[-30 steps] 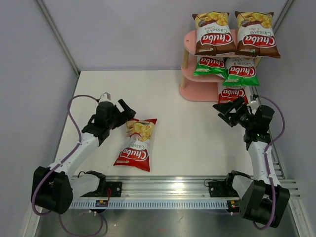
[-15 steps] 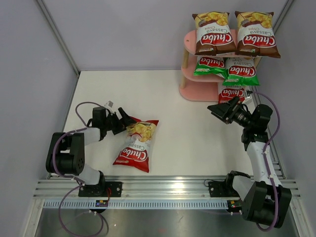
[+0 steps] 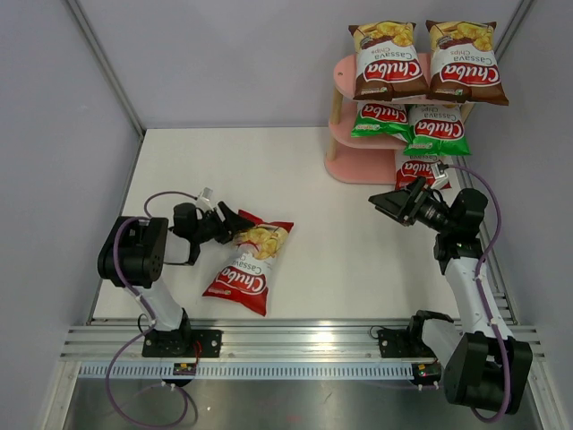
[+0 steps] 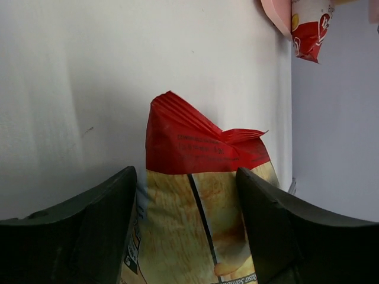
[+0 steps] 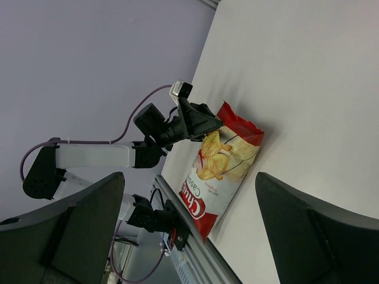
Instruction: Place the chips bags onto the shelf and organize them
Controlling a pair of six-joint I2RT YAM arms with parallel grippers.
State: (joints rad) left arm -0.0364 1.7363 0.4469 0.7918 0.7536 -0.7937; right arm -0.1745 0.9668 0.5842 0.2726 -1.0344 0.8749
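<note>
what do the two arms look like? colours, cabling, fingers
The left arm and right arm match: white links, black joint housings, black bases on an aluminium rail. A purple cable loops along each. The left gripper and right gripper are black with broad flat fingers; a small white block sits on the left one.

A green bag point(image 3: 436, 133) partly hides the far red bag point(image 3: 419, 168). The left wrist view cuts off the near red bag point(image 4: 201, 154)

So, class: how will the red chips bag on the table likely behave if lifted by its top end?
Probably light for its size: the red bag looks puffed with air. Likely floppy: its crimped top is already creased, so it may sag from the left gripper. The glossy film might slip.
</note>
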